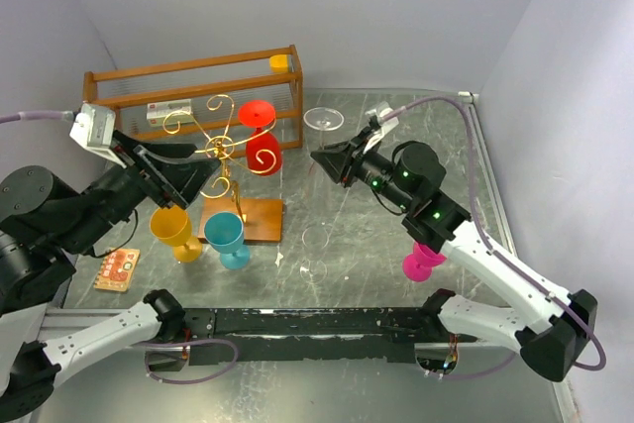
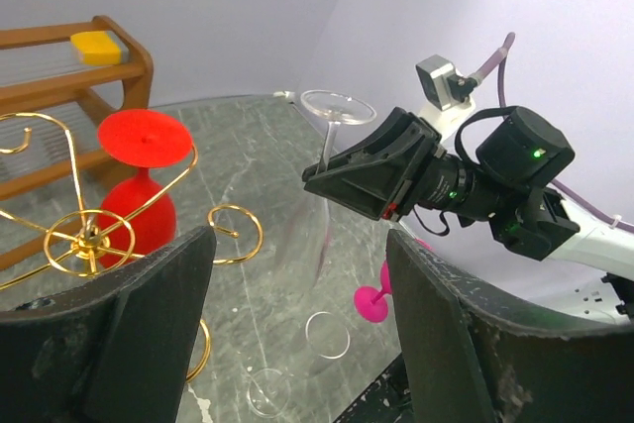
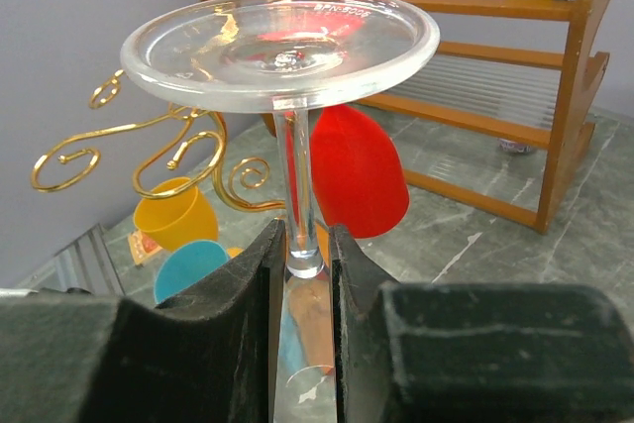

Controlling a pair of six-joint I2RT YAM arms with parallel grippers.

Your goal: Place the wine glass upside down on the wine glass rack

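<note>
**A:** Count it for me, left to right. How many arms?

**B:** Two. The left pincer [image 2: 299, 245] has its fingers apart with nothing between them. The right pincer [image 3: 302, 255] is clamped on the stem of the wine glass [image 3: 279, 42].

**A:** And glasses?

**B:** Six: a yellow glass [image 1: 173, 228], a teal glass [image 1: 224, 233], a red glass [image 1: 263, 154] hung foot-up on the wine glass rack [image 1: 220, 146], the clamped clear one, a second clear one on the table, and a pink glass [image 1: 424, 263] under the right arm.

**A:** Where is the clamped clear one?

**B:** In the air just right of the rack, foot up and bowl down, apart from the gold wire.

**A:** Anything else?

**B:** One wooden crate [image 1: 188, 71] behind the rack, and one small card [image 1: 117, 269] at the near left.

**A:** The setting?

**B:** A grey marbled tabletop [image 1: 357, 245], enclosed by pale walls [image 1: 347, 7]
</note>
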